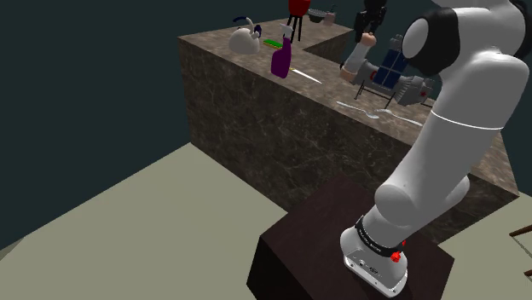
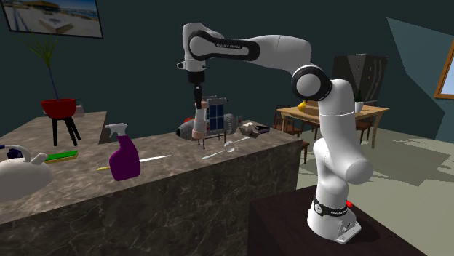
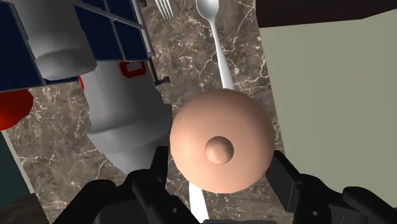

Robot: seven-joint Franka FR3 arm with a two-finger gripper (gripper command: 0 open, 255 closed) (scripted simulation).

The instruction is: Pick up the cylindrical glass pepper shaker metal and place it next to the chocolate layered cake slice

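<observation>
The pepper shaker [image 3: 219, 137] is a peach-coloured cylinder with a rounded top and a small knob. It is held upright just above the marble counter [image 2: 182, 182] beside a grey and blue rack-like object [image 2: 214, 116]. My gripper [image 3: 219, 165] holds it from straight above, with one black finger pressed against each side of its head. From across the counter, the gripper [image 2: 196, 100] caps the shaker [image 2: 198, 122]. In the shoulder view the gripper [image 1: 368, 31] sits on the shaker [image 1: 356, 61] near the counter's far right. A small grey and brown thing [image 2: 255, 129] lies near the counter's end.
A spoon [image 3: 213, 25] and a fork [image 3: 164, 6] lie just past the shaker. Further along the counter are a purple spray bottle [image 2: 124, 156], a white kettle [image 2: 18, 171], a green item [image 2: 64, 155] and a red bowl on legs [image 2: 60, 109]. A dining table [image 2: 327, 113] stands behind.
</observation>
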